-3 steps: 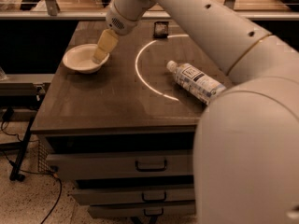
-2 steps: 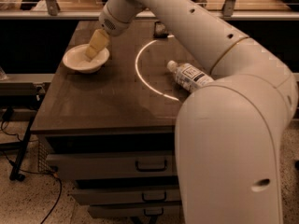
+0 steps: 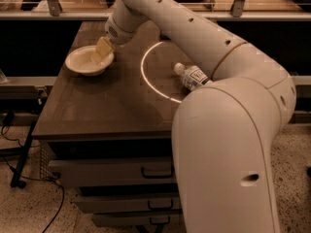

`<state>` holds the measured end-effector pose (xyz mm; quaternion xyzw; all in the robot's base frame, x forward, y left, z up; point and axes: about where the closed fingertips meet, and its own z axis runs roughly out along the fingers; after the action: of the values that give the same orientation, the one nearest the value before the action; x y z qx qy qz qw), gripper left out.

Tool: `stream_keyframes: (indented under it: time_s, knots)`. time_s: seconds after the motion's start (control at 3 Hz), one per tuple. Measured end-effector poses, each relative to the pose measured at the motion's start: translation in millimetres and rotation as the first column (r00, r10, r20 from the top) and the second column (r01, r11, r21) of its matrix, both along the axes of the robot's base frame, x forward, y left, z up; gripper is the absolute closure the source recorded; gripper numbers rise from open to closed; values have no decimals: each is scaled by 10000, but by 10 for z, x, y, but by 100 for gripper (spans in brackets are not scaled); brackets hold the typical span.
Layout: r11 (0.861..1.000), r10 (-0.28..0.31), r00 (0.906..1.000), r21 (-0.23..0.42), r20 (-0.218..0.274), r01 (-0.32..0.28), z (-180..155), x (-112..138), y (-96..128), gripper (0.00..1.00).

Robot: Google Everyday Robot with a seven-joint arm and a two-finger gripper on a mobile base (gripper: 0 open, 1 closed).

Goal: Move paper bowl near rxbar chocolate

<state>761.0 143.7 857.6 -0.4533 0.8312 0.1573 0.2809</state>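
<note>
The paper bowl [image 3: 85, 62] is off-white and shallow and sits at the far left of the dark table top [image 3: 97, 108]. My gripper [image 3: 102, 50] reaches down from the upper right, with its yellowish tip at the bowl's right rim, over the inside of the bowl. The rxbar chocolate is hidden behind my arm [image 3: 194, 38], which crosses the back of the table.
A clear water bottle with a white label [image 3: 192, 75] lies on its side right of centre, partly behind my arm. A white ring [image 3: 144, 76] is marked on the table top. Drawers [image 3: 155, 171] sit below the front edge. A rail runs behind the table.
My gripper has dropped slightly to the bowl's right rim. My arm has swung across the view and now covers the dark bar at the back. The bowl has not moved.
</note>
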Motion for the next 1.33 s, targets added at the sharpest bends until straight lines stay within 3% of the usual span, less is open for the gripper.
stream_keyframes:
  time_s: [0.33, 0.67, 1.0, 1.33]
  knots:
    - [9989, -451, 9982, 123, -383, 456, -73, -98, -50, 57]
    - [9978, -606, 9973, 246, -407, 616, -35, -234, -90, 88]
    - [9965, -730, 9971, 433, 229, 720, 294, -363, -166, 100]
    - [9958, -781, 9966, 497, 252, 767, 306, -349, -175, 100]
